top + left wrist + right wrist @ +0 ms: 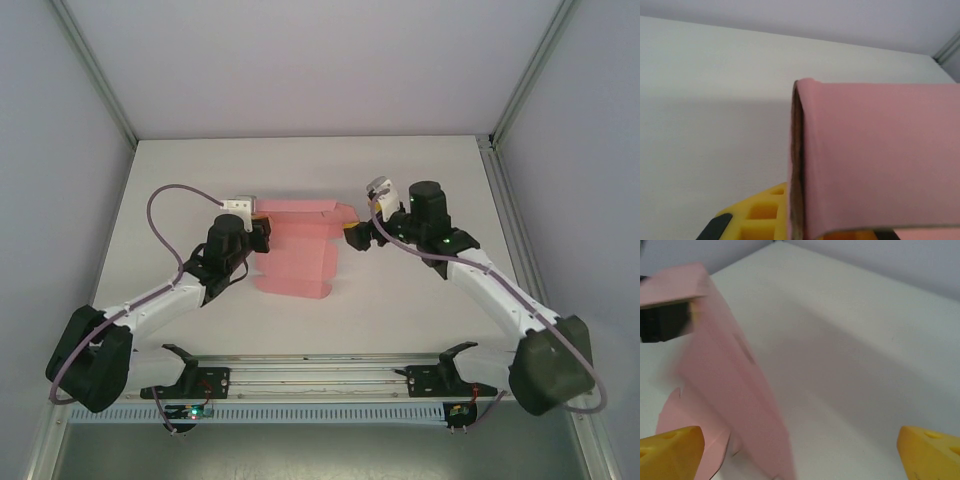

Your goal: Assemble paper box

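Two robot arms reach from the near edge of a white table (400,170) toward a pink paper box (298,255) lying between them near the middle of the table. The box is not yet formed: it is a die-cut card sheet, partly folded.

The near part of the sheet stands up from the table. Farther back, one panel stands tilted up.

The left gripper (258,236) meets the sheet's left edge. In the left wrist view the folded card edge runs up from between its yellow fingers (757,217), one beside the card and the other mostly hidden behind it. The fingers appear clamped on the card, probably to hold the raised panel up so that it does not fall flat.

The right gripper (354,238) sits at the sheet's right edge. In the right wrist view its yellow fingertips (670,450) are spread wide apart and hold nothing. The tilted panel rises just beside the left one. It looks placed to push or pinch that side next.

Beyond the box, the far half of the table runs back to the enclosure wall.
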Motion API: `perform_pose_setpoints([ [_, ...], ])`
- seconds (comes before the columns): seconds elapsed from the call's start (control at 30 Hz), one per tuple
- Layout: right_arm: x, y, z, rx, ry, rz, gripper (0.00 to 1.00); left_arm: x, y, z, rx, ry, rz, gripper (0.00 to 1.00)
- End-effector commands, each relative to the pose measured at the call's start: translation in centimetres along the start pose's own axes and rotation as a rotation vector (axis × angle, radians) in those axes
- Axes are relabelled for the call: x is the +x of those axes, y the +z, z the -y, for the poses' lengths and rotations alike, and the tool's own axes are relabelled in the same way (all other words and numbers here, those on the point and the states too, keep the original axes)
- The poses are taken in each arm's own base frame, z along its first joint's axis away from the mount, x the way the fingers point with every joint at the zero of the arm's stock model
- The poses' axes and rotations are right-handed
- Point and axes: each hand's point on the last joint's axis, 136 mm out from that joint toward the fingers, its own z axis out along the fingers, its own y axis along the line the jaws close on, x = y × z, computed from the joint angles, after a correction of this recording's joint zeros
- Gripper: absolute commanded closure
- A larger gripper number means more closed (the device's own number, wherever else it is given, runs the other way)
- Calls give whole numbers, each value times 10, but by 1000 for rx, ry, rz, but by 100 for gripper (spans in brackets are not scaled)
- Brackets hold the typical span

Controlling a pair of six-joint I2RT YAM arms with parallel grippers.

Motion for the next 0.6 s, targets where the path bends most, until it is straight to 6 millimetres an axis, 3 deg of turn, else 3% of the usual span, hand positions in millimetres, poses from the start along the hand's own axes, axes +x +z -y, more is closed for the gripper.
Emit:
perform_pose_setpoints([
  [0.0, -30, 7, 13, -12, 73, 46, 2, -8, -9, 26, 156, 39, 20, 100],
  [0.17, -39, 26, 27, -131, 229, 10, 2, 1, -15, 44, 276, 99, 15, 100],
  [0.33, -24, 45, 9, -351, 294, -120, 2, 2, -20, 58, 361, 148, 23, 100],
  [0.43, -17, 48, 11, -330, 275, -148, 2, -1, -16, 47, 288, 144, 28, 100],
  [0.57, -23, 29, 17, -197, 189, -113, 2, -8, -8, 9, 53, 87, 28, 100],
])
